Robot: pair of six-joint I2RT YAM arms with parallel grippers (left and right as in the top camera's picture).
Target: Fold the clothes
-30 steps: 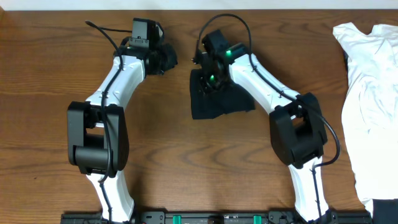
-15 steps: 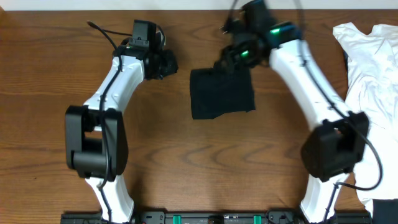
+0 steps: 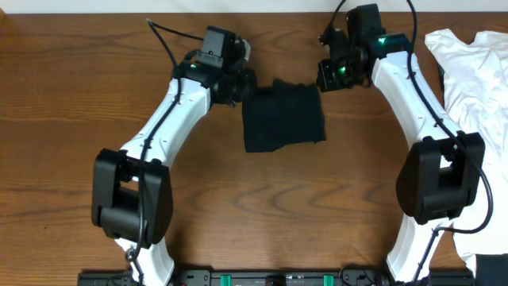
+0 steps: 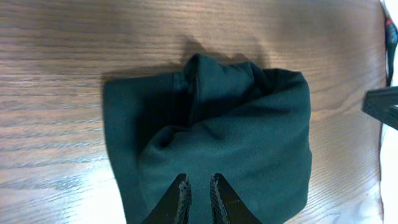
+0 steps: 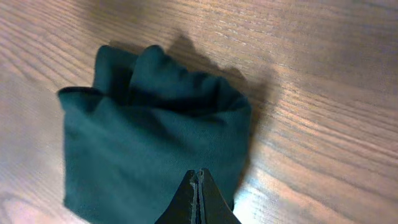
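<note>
The clothes (image 3: 283, 117) are a white shirt on the right and one black shirt folded into a small bundle in the middle of the table, also seen in the left wrist view (image 4: 211, 137) and the right wrist view (image 5: 149, 137). My left gripper (image 3: 240, 81) hovers at the bundle's top-left corner. Its fingers (image 4: 199, 180) stand a narrow gap apart over the fabric, with nothing pinched between them. At the bundle's top-right corner is my right gripper (image 3: 333, 74), its tips (image 5: 198, 174) pressed together and empty above the cloth's edge.
A white shirt (image 3: 476, 119) lies spread along the table's right side. Bare brown wood (image 3: 262, 206) surrounds the bundle. Both arm bases stand at the front edge.
The right gripper has left the black bundle, swung to the upper right and shut. The left arm has moved right, up to the bundle's top-left corner. The bundle lies flat.
</note>
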